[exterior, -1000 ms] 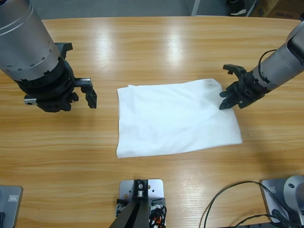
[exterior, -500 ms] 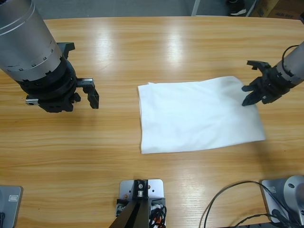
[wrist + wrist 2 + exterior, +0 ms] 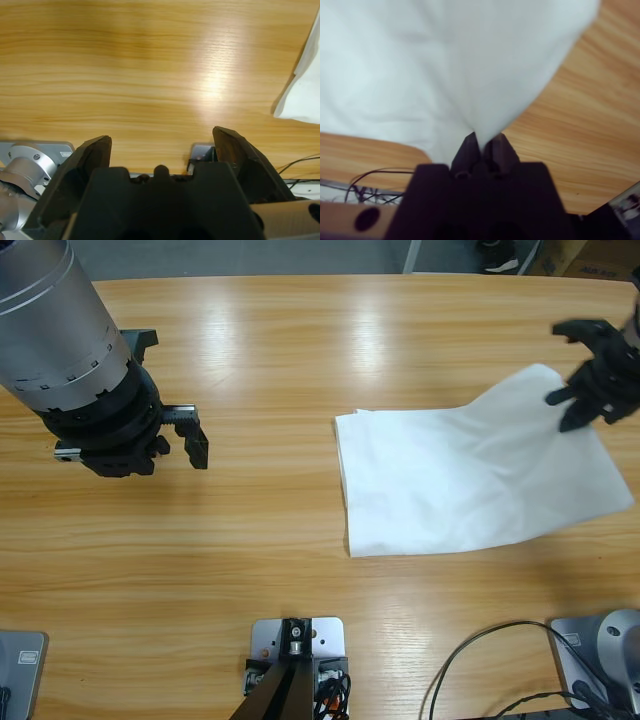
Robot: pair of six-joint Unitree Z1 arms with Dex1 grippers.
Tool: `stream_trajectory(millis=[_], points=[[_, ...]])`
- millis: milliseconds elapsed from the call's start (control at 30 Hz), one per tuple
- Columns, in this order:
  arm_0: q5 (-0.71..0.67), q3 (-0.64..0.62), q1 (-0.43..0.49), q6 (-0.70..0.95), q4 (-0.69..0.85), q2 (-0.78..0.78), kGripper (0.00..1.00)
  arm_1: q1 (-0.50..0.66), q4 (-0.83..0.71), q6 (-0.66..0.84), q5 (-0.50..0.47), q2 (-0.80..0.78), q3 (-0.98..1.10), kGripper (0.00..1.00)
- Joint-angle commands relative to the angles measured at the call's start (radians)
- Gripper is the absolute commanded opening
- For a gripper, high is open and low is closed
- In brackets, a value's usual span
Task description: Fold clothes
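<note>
A folded plain white shirt (image 3: pixel 470 475) lies on the right half of the wooden table (image 3: pixel 300 340). Its far right corner is lifted off the wood by my right gripper (image 3: pixel 585 390), which is shut on the right edge. In the right wrist view the white shirt (image 3: pixel 445 65) fans out from the pinched jaws of my right gripper (image 3: pixel 482 142). My left gripper (image 3: pixel 190 445) hovers open over bare wood at the left, well apart from the shirt. The left wrist view shows the left gripper (image 3: pixel 160 150) with nothing between its jaws and a shirt edge (image 3: pixel 305 95) at the right border.
Black cables (image 3: pixel 500 670) curl near the table's front right edge. Bare wood spans the middle and left of the table. Floor and boxes (image 3: pixel 580 255) show beyond the far edge.
My right gripper has dragged the white shirt to the right across the table, and its held right edge now rises off the wood. The left arm has stayed still.
</note>
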Motion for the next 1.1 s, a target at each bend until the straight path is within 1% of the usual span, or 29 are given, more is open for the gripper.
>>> stream_trajectory(millis=[33, 200, 267, 400, 500, 667, 800, 1100], points=[[-0.005, 0.029, -0.008, -0.01, -0.005, 0.03, 0.798, 0.307, 0.075, 0.137, 0.003, 0.141, -0.15, 0.0], [0.002, 0.046, -0.008, -0.025, -0.005, 0.016, 0.84, 0.404, 0.125, 0.171, 0.054, 0.242, -0.313, 0.0], [0.002, 0.04, -0.007, -0.037, -0.005, 0.006, 0.866, 0.414, 0.128, 0.172, 0.072, 0.277, -0.352, 0.0], [0.002, 0.04, 0.005, -0.036, -0.005, -0.016, 0.867, 0.414, 0.134, 0.172, 0.119, 0.335, -0.429, 0.0], [0.002, 0.041, 0.006, -0.036, -0.005, -0.018, 0.867, 0.433, 0.139, 0.175, 0.152, 0.383, -0.45, 0.0], [0.013, 0.045, 0.007, -0.035, -0.005, -0.018, 0.867, 0.502, 0.137, 0.214, 0.18, 0.384, -0.474, 0.0], [0.019, 0.045, 0.01, -0.033, -0.005, -0.018, 0.867, 0.566, 0.123, 0.228, 0.185, 0.386, -0.484, 0.0], [0.029, 0.067, 0.01, -0.03, -0.004, -0.03, 0.867, 0.594, 0.111, 0.221, 0.197, 0.415, -0.523, 0.0]])
